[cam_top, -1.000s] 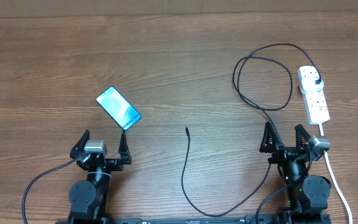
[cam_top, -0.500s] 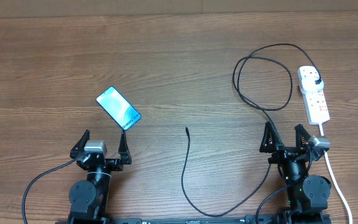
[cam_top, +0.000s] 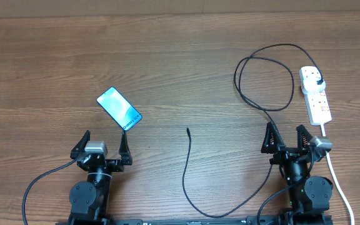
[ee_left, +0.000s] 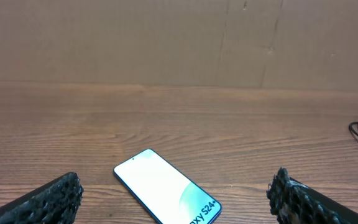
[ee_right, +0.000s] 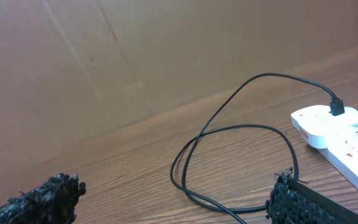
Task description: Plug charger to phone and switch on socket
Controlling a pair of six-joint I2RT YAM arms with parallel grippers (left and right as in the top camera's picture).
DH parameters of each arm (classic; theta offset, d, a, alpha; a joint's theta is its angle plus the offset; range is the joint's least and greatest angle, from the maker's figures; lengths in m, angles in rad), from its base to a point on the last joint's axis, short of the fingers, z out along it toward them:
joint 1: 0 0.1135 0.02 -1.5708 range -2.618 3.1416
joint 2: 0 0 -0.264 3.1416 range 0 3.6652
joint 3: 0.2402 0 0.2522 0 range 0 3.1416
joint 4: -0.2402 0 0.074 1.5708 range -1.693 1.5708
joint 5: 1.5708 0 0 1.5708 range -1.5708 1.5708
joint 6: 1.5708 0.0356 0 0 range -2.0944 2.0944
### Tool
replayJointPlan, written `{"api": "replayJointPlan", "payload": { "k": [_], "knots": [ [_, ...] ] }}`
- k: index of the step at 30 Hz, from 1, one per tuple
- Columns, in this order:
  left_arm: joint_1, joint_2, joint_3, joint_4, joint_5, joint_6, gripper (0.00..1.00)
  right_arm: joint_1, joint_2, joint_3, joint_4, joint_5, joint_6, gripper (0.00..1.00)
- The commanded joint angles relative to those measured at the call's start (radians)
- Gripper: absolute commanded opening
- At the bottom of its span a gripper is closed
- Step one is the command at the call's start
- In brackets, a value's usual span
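The phone (cam_top: pixel 119 108) lies flat on the table with its cyan screen up, just beyond my left gripper (cam_top: pixel 102 145), which is open and empty. In the left wrist view the phone (ee_left: pixel 165 186) sits between the fingertips, further out. The charger cable (cam_top: pixel 188 162) runs from a loose tip at mid-table, loops at the back right and ends in a black plug seated in the white socket strip (cam_top: pixel 315 97). My right gripper (cam_top: pixel 287 139) is open and empty, near the strip's front end. The right wrist view shows the cable loop (ee_right: pixel 241 155) and the strip (ee_right: pixel 340 134).
A white cord (cam_top: pixel 336 178) runs from the socket strip toward the front right edge, beside the right arm. A brown cardboard wall (ee_left: pixel 179 37) stands behind the table.
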Motion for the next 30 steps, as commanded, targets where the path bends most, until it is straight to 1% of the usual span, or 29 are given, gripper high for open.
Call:
{"api": "replayJointPlan", "payload": {
  "k": [1, 27, 30],
  "knots": [
    [0.012, -0.009, -0.003, 0.001, 0.004, 0.016, 0.99, 0.009, -0.011, -0.011, 0.005, 0.010, -0.006, 1.00],
    [0.012, -0.008, -0.003, 0.000, 0.023, 0.014, 1.00, 0.009, -0.011, -0.011, 0.005, 0.010, -0.006, 1.00],
    [0.012, -0.008, 0.000, -0.005, 0.045, -0.043, 1.00, 0.009, -0.011, -0.011, 0.005, 0.010, -0.006, 1.00]
  ]
}}
